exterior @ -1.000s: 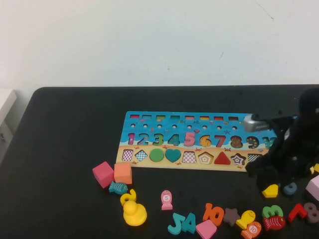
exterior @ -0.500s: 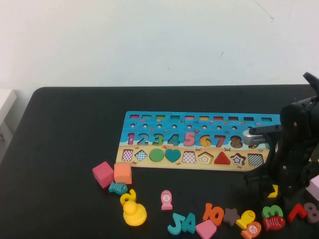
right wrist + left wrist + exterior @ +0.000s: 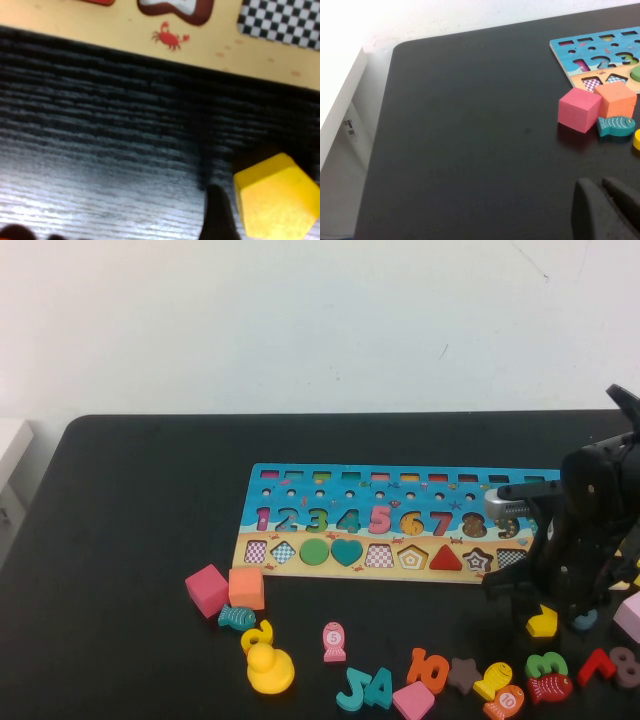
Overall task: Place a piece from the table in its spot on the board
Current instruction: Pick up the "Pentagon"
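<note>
Yellow pentagon piece (image 3: 543, 622) lies flat on the black table (image 3: 130, 540), just below the right end of the board (image 3: 400, 522), a little off its sandy edge. It is as broad as it is long, with no real long axis; in the right wrist view (image 3: 276, 201) one of its corners points toward the board's sandy strip. Its top face is plain bright yellow, with slightly darker side walls.

Right gripper (image 3: 548, 612) hangs straight over the piece with its jaws spread wide, gripping nothing; one dark fingertip (image 3: 216, 212) stands just beside the piece's edge. The pale pentagon cut-out (image 3: 412, 557) sits well to the left along the board's shape row.

Left gripper (image 3: 607, 210) is parked out of the high view, well away from the pink cube (image 3: 579, 109); whether its fingers are parted I cannot tell.
</note>
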